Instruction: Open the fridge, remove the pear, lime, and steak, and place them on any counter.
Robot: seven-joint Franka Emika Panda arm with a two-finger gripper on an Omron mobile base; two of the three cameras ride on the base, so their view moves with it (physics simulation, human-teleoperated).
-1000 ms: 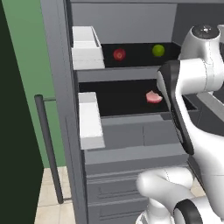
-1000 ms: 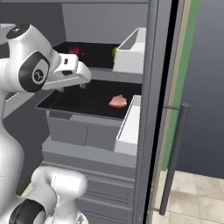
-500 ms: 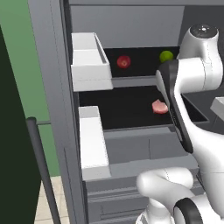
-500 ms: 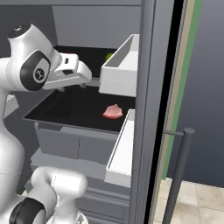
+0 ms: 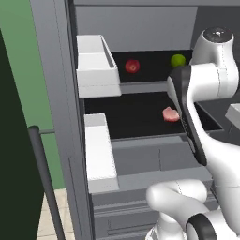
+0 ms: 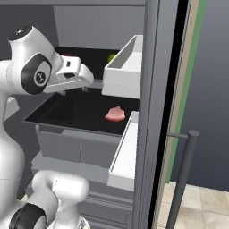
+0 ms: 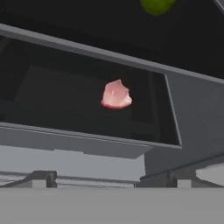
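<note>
Lying flat on the fridge's (image 5: 56, 93) smooth black shelf, the lumpy pink steak (image 7: 116, 95) faces the wide-open, empty tool (image 7: 109, 178).

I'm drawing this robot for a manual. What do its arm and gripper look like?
The arm is made of glossy white rounded links with dark grey joint rings and a round dark cap on top. The gripper has a boxy white hand body and small dark finger tips. No cables are visible.

Fridge (image 5: 56, 70) grey, interior shelves black. Door bins (image 5: 96, 61) white. Pear (image 5: 132, 66) dark red. Lime (image 5: 177, 60) yellow-green. Steak (image 7: 116, 95) pink-red, paler rim. Handle bar (image 6: 183, 179) dark grey. Wall (image 5: 23, 84) left of fridge green. Floor tiles (image 6: 197, 201) beige. Arm (image 6: 31, 71) white, dark joints.
</note>
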